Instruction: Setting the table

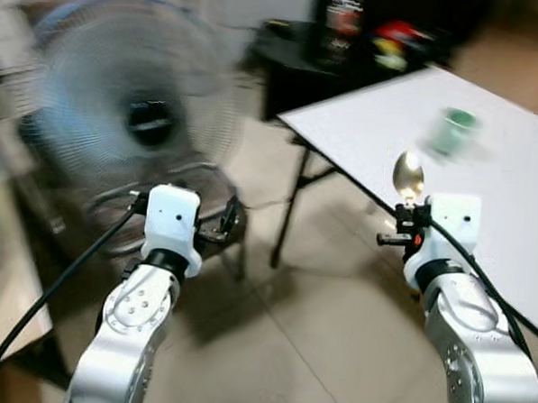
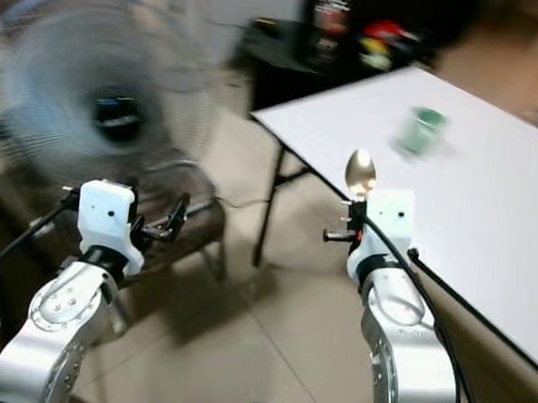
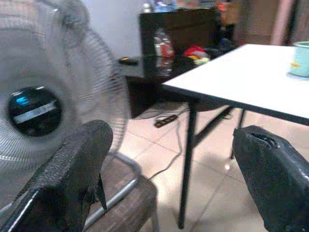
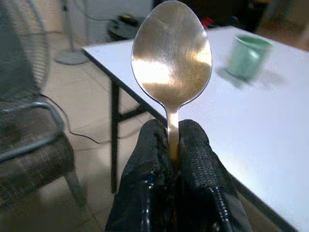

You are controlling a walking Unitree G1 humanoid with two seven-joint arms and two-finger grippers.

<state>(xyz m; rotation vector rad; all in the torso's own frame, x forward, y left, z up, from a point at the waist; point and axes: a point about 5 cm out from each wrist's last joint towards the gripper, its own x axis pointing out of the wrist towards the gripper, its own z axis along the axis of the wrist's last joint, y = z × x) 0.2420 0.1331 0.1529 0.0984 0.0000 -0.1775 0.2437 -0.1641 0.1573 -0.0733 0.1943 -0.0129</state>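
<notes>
1. Two grippers are raised before the robot. The right gripper [image 4: 173,145] is clamped on a spoon [image 4: 172,58], bowl upward, near the edge of the white table [image 1: 514,178].
2. Left gripper [image 3: 174,179]: fingers spread wide, holding nothing, before a fan [image 1: 130,95].
3. Green cup [image 1: 451,132]: standing on the table, well beyond the spoon.

Both arms raised forward, elbows bent. Left gripper [image 3: 169,169]: fingers spread wide, nothing held. Right gripper [image 4: 173,145]: fingers clamped on spoon [image 4: 171,58] handle, bowl upright.
</notes>
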